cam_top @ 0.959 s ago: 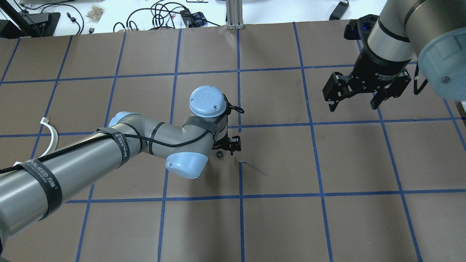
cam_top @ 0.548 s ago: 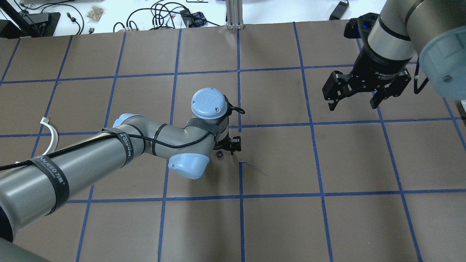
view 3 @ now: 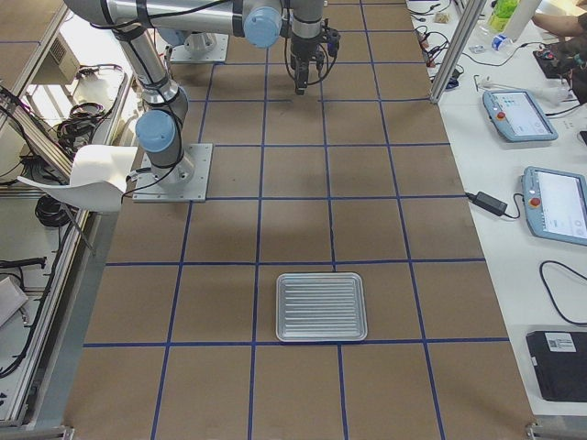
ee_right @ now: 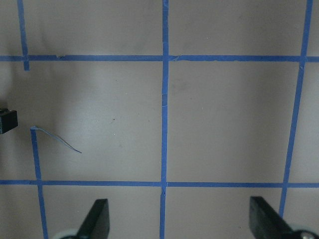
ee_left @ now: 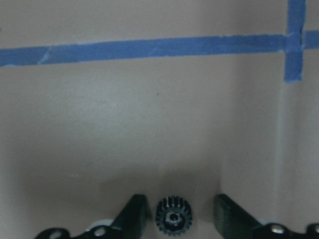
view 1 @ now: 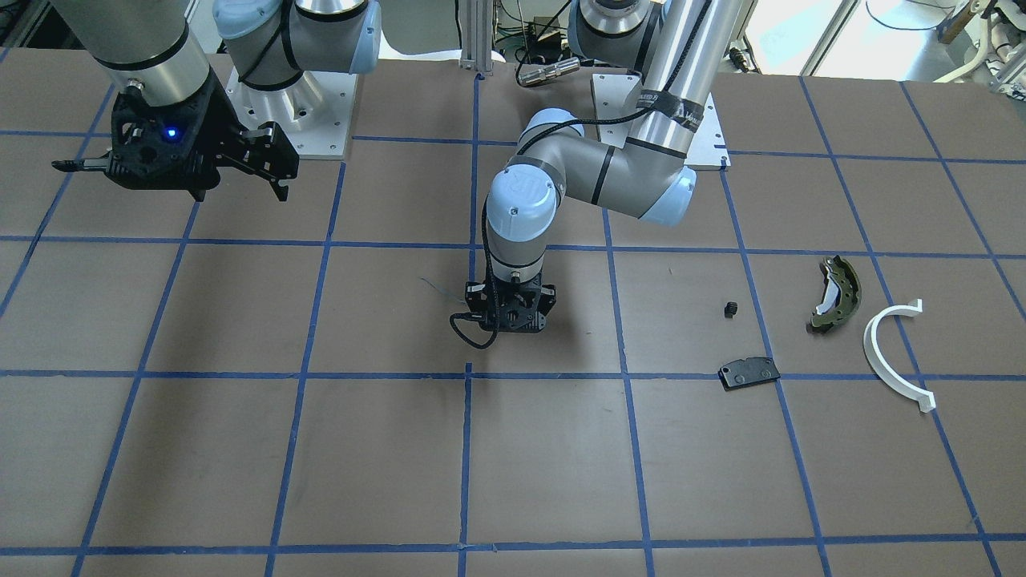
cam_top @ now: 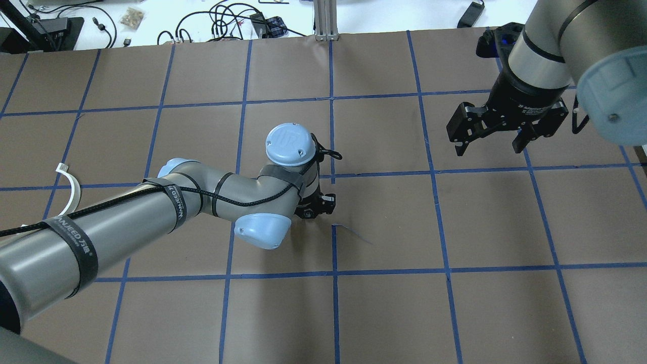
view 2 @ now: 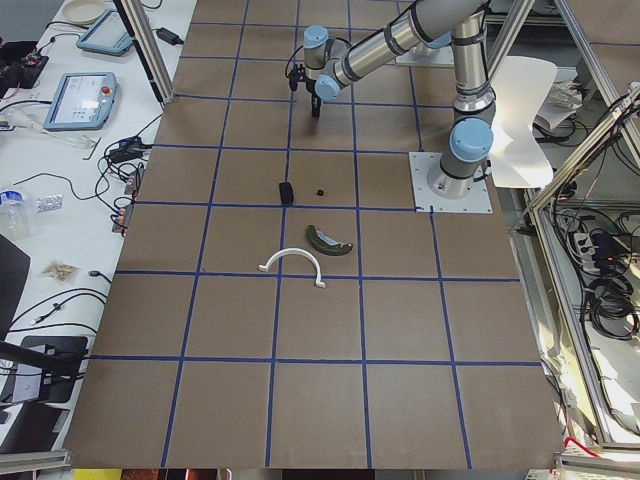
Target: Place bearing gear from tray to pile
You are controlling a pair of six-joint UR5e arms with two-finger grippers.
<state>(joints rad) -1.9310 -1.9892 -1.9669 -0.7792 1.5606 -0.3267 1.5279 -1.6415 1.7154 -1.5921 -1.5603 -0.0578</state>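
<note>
Two hands: left hand [view 1: 511, 320], right hand [cam_top: 487, 144]. One tray [view 3: 321, 306], one toothed gear [ee_left: 173, 217], one small black part [view 1: 730, 309], one black pad [view 1: 749, 373], one olive-green shoe [view 1: 842, 288], one white half-ring [view 1: 870, 346].

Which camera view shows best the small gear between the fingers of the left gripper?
The left wrist view: the gear lies flat, teeth plain, inside the closing left gripper. In overhead and front views the gripper hides it; side views are too far.
</note>
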